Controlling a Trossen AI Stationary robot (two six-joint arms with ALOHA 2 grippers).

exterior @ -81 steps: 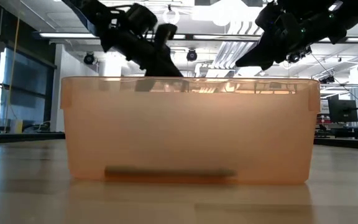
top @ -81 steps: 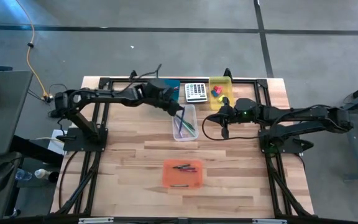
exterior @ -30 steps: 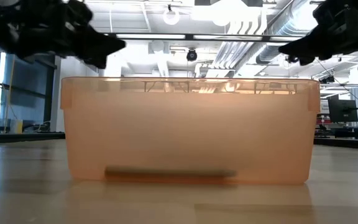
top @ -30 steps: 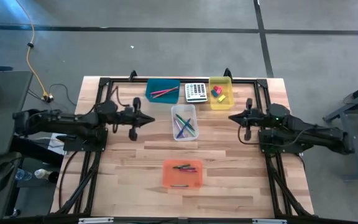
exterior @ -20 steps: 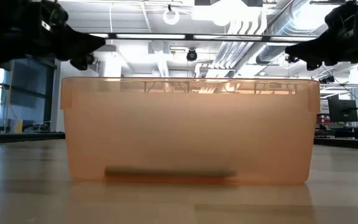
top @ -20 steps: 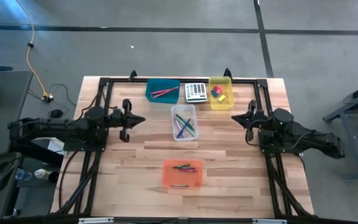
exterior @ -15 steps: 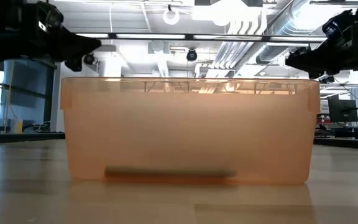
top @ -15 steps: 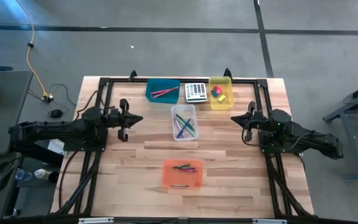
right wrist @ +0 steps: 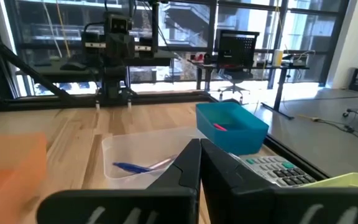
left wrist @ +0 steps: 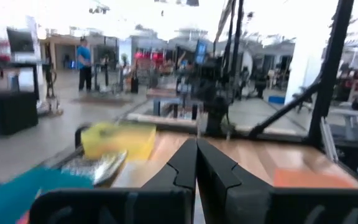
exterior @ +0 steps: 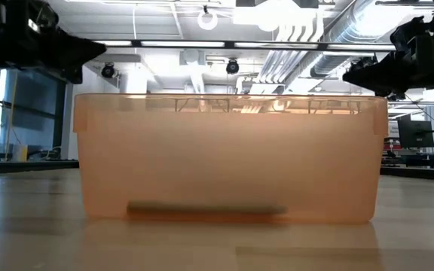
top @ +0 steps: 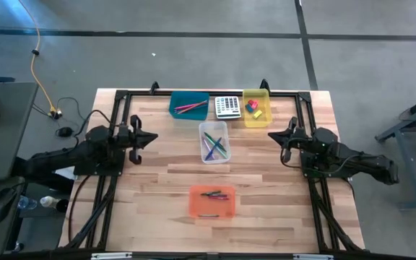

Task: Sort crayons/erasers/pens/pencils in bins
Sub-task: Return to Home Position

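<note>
Likely last step — going home. Left end effector (top: 152, 136) at table (top: 150, 188) left, right end effector (top: 273, 136) at right, both pressed together, empty. Pens (top: 213, 144) in clear bin (top: 214, 161). Next — tuck arms, no grab.

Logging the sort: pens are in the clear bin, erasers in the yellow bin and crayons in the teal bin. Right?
Not quite. The crayons lie in the orange bin, as the high view shows. The pens in the clear bin and erasers in the yellow bin are right.
</note>
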